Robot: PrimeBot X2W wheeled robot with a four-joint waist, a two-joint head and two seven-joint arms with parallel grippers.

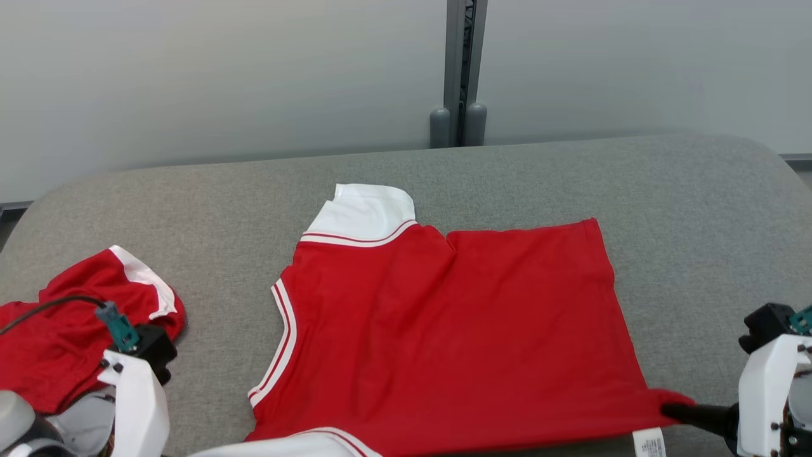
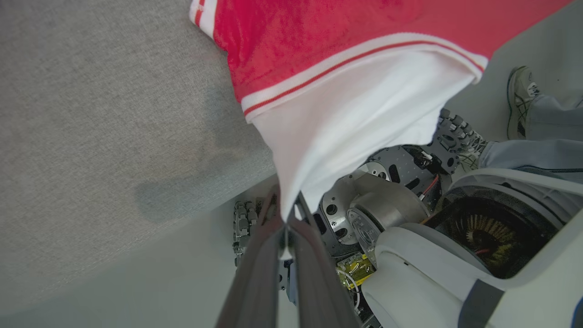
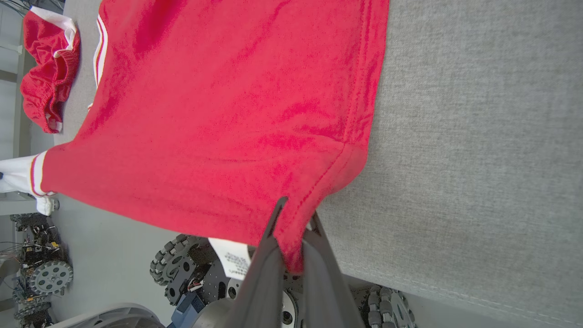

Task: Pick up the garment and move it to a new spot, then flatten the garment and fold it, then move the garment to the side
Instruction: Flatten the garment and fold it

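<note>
Garment [image 1: 444, 330] position: on the grey padded table [image 1: 571, 171], near the middle and reaching the table's near edge. The table spans the head view from side to side, with a pale wall and a grey post [image 1: 465, 70] behind it.

Garment is a red shirt with white sleeves and white-and-red trim. It lies sideways: sleeves toward the robot's left, hem toward its right. The main red panel lies mostly flat, with a short crease just right of the far sleeve [image 1: 361, 212]. That sleeve rests flat on the table. The near sleeve [image 2: 346, 127] is off the table's edge, drawn to a point over the robot's base [image 2: 401, 182].

Second red garment [image 1: 57, 330], also white-trimmed, lies crumpled at the table's left end, well apart from the shirt.

Left gripper [image 2: 286, 228]: clenched on the tip of the near white sleeve, with cloth pinched between the two dark fingers. In the left wrist view it is beyond the table's edge, above the floor.

Right gripper [image 3: 291, 228]: clenched on the near hem corner of the shirt, with red cloth bunched between the fingers. In the head view its fingertips [image 1: 682, 412] meet that corner at the lower right.

White care label [image 1: 648, 442] hangs from the shirt's near side edge just beside the right gripper.

A person's shoe [image 2: 519, 100] and a grey trouser leg are on the floor past the robot's base.
</note>
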